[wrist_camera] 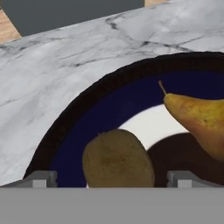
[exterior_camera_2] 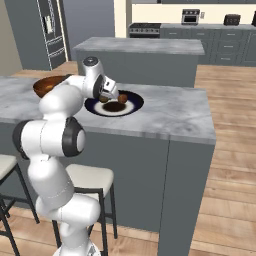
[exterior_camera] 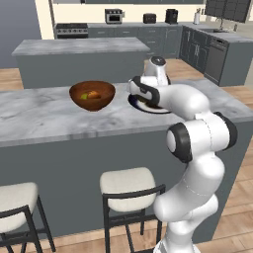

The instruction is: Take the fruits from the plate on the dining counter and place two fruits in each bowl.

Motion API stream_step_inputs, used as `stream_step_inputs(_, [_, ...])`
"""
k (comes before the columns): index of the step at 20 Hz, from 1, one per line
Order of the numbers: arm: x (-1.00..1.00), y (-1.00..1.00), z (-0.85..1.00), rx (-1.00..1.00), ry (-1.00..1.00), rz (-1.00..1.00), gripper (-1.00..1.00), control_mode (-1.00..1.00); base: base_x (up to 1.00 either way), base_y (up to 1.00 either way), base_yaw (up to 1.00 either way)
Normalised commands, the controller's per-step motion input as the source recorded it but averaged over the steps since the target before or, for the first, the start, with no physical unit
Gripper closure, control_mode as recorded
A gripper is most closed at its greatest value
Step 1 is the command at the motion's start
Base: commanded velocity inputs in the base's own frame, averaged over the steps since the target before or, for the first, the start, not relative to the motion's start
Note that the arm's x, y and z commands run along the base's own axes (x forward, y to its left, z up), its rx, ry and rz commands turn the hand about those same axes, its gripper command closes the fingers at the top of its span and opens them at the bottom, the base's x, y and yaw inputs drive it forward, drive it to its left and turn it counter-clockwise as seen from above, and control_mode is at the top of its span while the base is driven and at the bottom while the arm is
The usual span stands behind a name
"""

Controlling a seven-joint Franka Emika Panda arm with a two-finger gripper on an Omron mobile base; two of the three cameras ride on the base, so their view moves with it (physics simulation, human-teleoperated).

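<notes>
A: So the dining counter [exterior_camera: 44,116] runs across both base views, with the plate [exterior_camera_2: 133,106] toward its far edge, roughly mid-length, just beside the reddish-brown bowl [exterior_camera: 92,96].

B: Anything in that bowl?

A: Yeah, a green fruit [exterior_camera: 84,96] and an orange one [exterior_camera: 94,94] sit inside it.

B: And the plate?

A: Hand view shows a yellow-orange pear [wrist_camera: 199,120] on the white ring, stem pointing at the navy rim, plus a brown kiwi [wrist_camera: 118,159] just beside it, nearer the camera.

B: The gripper?

A: The gripper [wrist_camera: 113,178] hangs low over the plate, fingers spread wide either side of the kiwi, gripping nothing.
</notes>
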Motion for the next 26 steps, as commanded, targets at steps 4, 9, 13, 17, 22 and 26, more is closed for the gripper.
stream_step_inputs(4, [0.11, 0.00, -0.14, 0.00, 0.02, 0.00, -1.00, -1.00, 0.00, 0.00, 0.00])
stream_step_inputs(9, [0.13, 0.00, -0.18, 0.00, 0.00, 0.00, -1.00, -1.00, 0.00, 0.00, 0.00])
stream_step_inputs(13, [0.20, 0.00, -0.08, 0.00, 0.00, 0.00, -1.00, -1.00, 0.00, 0.00, 0.00])
stream_step_inputs(17, [0.13, 0.00, -0.04, 0.00, 0.03, 0.00, 1.00, -1.00, 0.00, 0.00, 0.00])
stream_step_inputs(22, [0.00, -0.04, 0.00, 0.00, 0.03, 0.00, 1.00, -1.00, 0.00, 0.00, 0.00])
stream_step_inputs(26, [-0.01, -0.05, 0.08, 0.00, 0.07, 0.00, 1.00, -1.00, 0.00, 0.00, 0.00])
